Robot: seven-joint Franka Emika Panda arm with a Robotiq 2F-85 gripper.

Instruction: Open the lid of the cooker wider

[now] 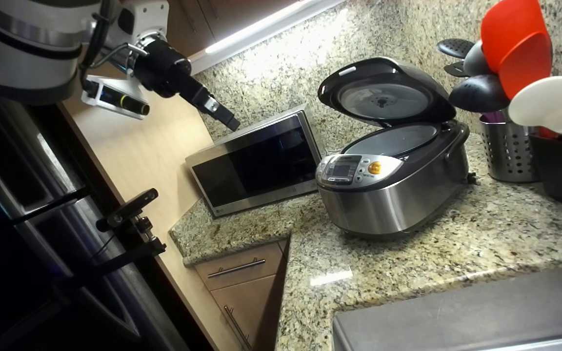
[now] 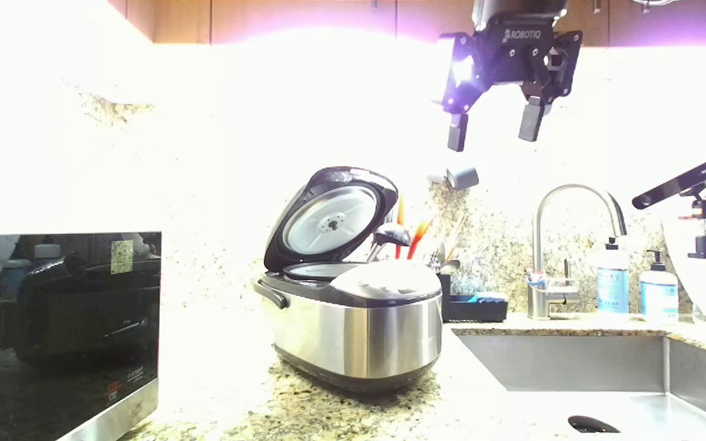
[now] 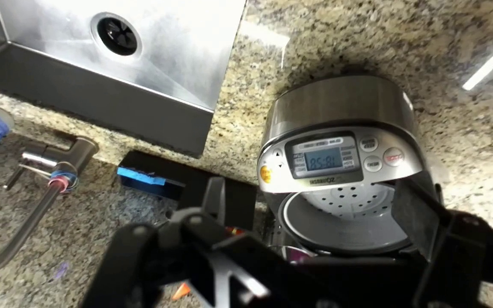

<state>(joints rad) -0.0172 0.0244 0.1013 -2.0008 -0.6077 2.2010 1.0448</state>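
The rice cooker (image 1: 383,207) stands on the granite counter (image 1: 456,243), near the inside corner where two stretches of countertop meet and just beside the cut edge around the stainless steel sink (image 3: 101,100). Its round black lid (image 1: 386,90), joined at the rear, is only partway up, tilted over the cooker with the grey inner plate (image 2: 322,229) facing forward and down. The tool (image 2: 494,136), a black Robotiq, hangs high above the counter, its fingers (image 2: 531,120) spread well apart; in both exterior views it is apart from the lid. The wrist view looks down on the control panel (image 3: 351,149). A silver microwave (image 1: 256,161) sits across the inside corner, on the adjoining stretch. Toward the back edge, behind the cooker, a perforated metal utensil holder (image 1: 512,156) stands beside a black caddy (image 1: 561,170), with red spatulas (image 1: 517,34) and a cream spoon (image 1: 544,100) showing above them. A faucet (image 2: 537,251) rises between the sink and the counter's back edge, with two soap bottles (image 2: 611,288) near it.
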